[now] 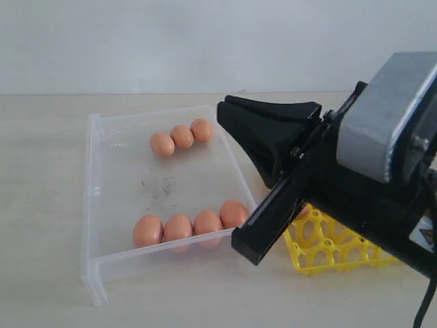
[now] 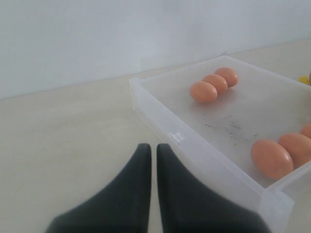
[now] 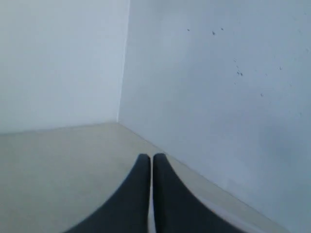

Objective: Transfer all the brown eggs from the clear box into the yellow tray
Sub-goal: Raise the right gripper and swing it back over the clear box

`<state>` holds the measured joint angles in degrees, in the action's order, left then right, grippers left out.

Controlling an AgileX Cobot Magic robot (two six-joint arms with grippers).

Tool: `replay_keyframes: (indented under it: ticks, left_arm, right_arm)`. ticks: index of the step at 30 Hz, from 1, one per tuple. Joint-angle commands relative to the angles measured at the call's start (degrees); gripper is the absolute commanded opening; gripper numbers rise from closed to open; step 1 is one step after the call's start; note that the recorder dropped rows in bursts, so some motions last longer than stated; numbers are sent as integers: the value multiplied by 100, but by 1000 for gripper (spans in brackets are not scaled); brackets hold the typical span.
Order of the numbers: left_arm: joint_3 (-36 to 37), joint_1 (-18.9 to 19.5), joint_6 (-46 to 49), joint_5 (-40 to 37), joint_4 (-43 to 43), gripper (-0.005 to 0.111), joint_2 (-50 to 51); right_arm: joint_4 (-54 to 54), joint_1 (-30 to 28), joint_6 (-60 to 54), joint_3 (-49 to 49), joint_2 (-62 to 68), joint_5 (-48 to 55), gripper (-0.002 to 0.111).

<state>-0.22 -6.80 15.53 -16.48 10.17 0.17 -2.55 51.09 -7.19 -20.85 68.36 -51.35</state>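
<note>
The clear box lies on the table with brown eggs in two rows. Three eggs touch each other near its far wall, and several eggs line its near wall. The yellow tray stands to the right of the box, mostly hidden behind my right arm. My right gripper hangs shut and empty, raised above the box's right side; its wrist view shows only its gripper, table and wall. My left gripper is shut and empty, just outside the box wall, with the three eggs beyond.
The right arm's grey and black body fills the right of the exterior view. Dark specks mark the box floor between the egg rows. Pale tabletop lies left of the box, with a white wall behind.
</note>
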Motion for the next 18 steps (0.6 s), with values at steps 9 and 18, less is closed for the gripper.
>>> replay_keyframes:
  ticks: [9, 18]
  left_arm:
    - [22, -34, 1, 14, -9, 4, -17]
    - [22, -34, 1, 14, -9, 4, -17]
  right_arm:
    - [-111, 220, 537, 50, -28, 973, 0]
    - [-1089, 220, 871, -93, 383, 1715, 0]
